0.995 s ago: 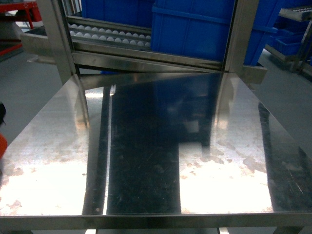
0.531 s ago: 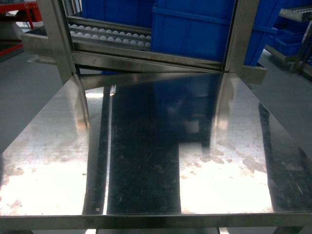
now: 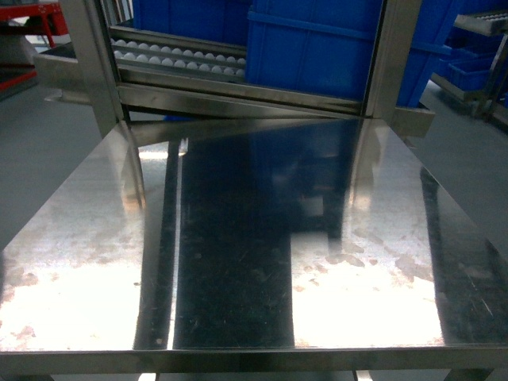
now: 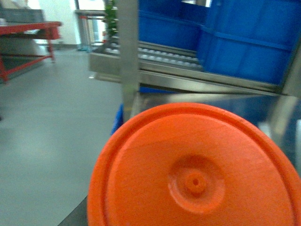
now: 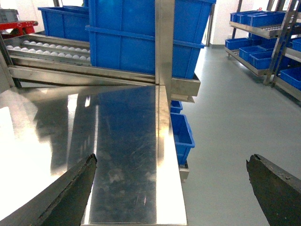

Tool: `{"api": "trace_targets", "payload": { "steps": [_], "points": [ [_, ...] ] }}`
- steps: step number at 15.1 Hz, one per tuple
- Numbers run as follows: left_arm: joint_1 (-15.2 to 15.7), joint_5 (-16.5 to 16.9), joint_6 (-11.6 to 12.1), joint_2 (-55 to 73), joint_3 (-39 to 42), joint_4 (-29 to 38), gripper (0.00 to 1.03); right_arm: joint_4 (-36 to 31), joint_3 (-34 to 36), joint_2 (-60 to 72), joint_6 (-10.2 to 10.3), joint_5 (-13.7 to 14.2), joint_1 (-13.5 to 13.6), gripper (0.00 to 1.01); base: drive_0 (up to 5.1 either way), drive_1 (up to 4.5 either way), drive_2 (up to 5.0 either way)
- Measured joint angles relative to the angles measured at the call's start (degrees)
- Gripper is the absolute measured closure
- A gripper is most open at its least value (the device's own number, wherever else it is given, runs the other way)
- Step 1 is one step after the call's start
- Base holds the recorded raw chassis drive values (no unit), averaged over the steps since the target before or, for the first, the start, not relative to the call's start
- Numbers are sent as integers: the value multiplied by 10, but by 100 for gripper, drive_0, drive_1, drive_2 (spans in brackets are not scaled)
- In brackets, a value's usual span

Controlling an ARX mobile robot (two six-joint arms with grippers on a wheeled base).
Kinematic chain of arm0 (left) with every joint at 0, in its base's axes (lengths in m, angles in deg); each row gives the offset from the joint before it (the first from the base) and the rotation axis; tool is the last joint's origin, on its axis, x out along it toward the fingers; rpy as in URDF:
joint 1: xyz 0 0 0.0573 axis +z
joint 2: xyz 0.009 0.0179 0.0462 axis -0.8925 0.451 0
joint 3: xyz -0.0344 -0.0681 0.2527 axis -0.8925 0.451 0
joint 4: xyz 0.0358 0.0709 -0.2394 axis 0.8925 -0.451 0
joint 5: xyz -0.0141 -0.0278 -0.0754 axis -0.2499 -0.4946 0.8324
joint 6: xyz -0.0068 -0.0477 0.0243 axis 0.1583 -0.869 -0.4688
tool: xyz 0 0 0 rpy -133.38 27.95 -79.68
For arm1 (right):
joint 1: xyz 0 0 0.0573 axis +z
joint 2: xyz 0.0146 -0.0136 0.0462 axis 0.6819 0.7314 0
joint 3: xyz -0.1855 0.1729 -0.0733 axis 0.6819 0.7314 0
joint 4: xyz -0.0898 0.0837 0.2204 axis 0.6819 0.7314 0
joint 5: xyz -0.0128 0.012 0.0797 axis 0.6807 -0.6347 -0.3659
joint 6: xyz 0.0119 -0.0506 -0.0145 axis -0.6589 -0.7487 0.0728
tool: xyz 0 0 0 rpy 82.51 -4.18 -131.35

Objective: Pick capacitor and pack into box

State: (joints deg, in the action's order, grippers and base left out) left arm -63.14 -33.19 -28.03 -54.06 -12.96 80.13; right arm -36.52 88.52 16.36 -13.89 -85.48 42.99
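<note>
An orange-red round end with a dimple at its centre, the capacitor (image 4: 197, 169) seen end-on, fills the lower part of the left wrist view. It hangs in the air beside the steel table's left edge, right where my left gripper's jaws stand, and it hides the fingers. My right gripper (image 5: 171, 188) is open, its two dark fingers far apart over the right edge of the steel table (image 5: 122, 141), with nothing between them. Neither gripper appears in the head view, where the table top (image 3: 238, 238) lies bare. The box is out of view.
Big blue bins (image 3: 317, 48) stand on a roller rack (image 3: 175, 57) behind the table, between steel posts. A small blue bin (image 5: 181, 134) sits low beside the table's right edge. Shelves of blue bins (image 5: 263, 33) line the far right. A red bench (image 4: 28, 30) stands far left.
One second ago an orange and black shape showed at the head view's left edge. It has slid out of that view. The table is unchanged.
</note>
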Motion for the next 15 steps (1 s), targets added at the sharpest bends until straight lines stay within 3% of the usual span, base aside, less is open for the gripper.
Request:
{"api": "trace_targets", "payload": {
  "steps": [9,11,15],
  "points": [
    [-2,10,1,-91,0,-92,59,0,0,0,0,0,0,3,0,0,0],
    [-2,9,1,-184,0,-198,59,0,0,0,0,0,0,3,0,0,0],
    [-1,10,2,-186,0,-196,59,0,0,0,0,0,0,3,0,0,0]
  ]
}}
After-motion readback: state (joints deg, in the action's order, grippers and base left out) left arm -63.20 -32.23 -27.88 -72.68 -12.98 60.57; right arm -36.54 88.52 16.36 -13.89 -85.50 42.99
